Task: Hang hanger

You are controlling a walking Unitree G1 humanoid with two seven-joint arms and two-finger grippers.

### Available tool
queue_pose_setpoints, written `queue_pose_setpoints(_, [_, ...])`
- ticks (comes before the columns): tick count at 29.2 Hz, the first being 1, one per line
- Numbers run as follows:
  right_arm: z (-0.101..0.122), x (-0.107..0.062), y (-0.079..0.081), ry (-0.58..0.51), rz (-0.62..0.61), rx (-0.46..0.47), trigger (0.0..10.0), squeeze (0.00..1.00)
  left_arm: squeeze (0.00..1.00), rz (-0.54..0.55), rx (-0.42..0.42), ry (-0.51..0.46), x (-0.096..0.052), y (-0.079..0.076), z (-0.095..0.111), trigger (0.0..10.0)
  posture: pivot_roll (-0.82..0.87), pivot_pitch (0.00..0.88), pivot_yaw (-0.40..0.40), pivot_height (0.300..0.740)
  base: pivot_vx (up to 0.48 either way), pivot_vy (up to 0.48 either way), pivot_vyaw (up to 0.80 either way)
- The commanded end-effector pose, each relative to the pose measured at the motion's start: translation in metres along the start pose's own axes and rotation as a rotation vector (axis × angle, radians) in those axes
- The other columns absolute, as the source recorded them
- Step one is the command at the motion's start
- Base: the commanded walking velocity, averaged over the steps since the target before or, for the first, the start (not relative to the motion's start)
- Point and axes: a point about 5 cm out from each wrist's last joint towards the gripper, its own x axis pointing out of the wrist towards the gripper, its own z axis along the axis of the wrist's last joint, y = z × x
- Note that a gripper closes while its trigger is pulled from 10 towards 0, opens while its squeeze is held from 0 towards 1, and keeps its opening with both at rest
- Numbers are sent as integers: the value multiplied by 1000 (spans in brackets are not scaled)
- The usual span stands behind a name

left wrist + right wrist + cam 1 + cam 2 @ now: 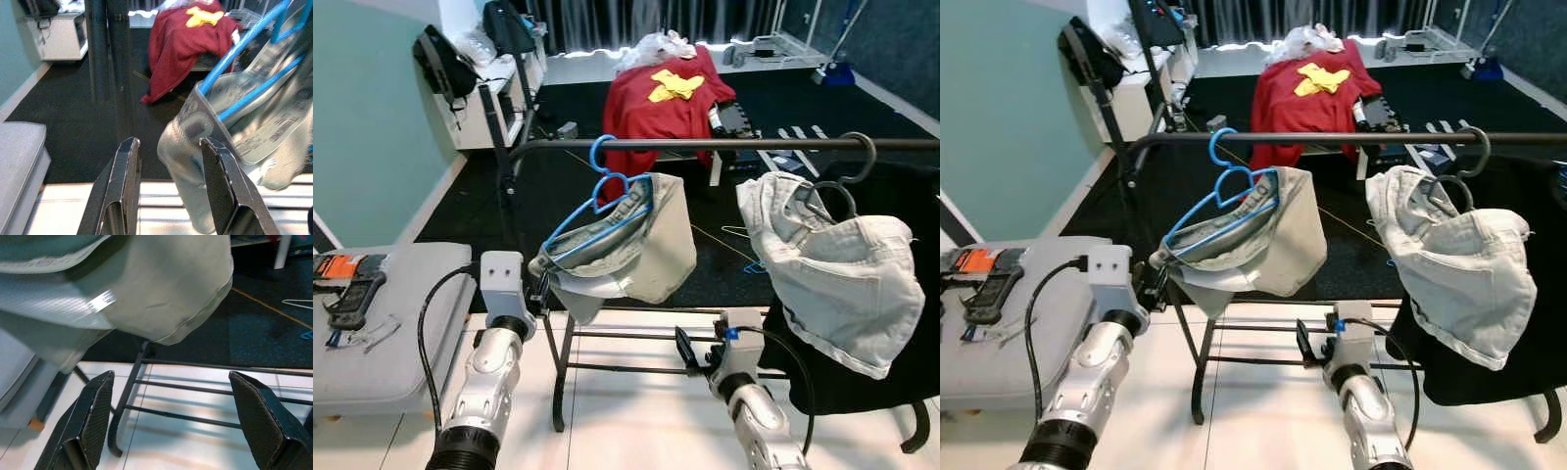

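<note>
Hanging step nearly done: blue hanger [604,201] with pale shorts [631,245] hooked on clothes rail [724,144] toward its left end. Left gripper [168,188] wide open, gripping nothing, waistband just beside one finger; right gripper [178,423] open, empty, below. Next, probably: back off clear of cloth.

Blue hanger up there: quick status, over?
Blue hanger hooked on rail, pale garment draped. Left gripper open beside garment's low corner; right gripper open below it. Grey garment hangs well aside.

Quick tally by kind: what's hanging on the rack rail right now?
Blue hangers: 1, hooked on the rail
Dark hangers: 1
Grey shorts: 1, on the blue hanger
Pale denim garments: 1, on the dark hanger
Total: 4
</note>
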Motion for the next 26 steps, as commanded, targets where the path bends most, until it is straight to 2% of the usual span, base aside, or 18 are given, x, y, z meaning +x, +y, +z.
queue_pose_setpoints(1, [-3, -2, 4, 12, 12, -5, 10000, 0, 0, -21, -39, -46, -2, 0, 7, 10000, -85, 75, 60, 740, 0, 0, 0])
queue_pose_setpoints(8, [-2, -2, 5, -1, 16, -6, 10000, 0, 0, -45, -49, -60, -5, -2, 8, 10000, -85, 74, 58, 740, 214, 0, 0])
queue_pose_setpoints(15, [-2, -4, 7, -5, 23, -7, 10000, 0, 0, -23, -34, -30, -12, 4, -2, 10000, -85, 76, 56, 740, 303, 0, 0])
queue_pose_setpoints(18, [-3, -6, 9, -1, 29, -9, 10000, 0, 0, -13, -24, -20, -19, 7, -9, 10000, -83, 73, 54, 740, 316, 0, 0])
queue_pose_setpoints(26, [-3, -8, 11, 2, 33, -8, 10000, 0, 0, -26, -64, -46, -25, 9, -9, 10000, -82, 69, 54, 740, 275, 0, 0])
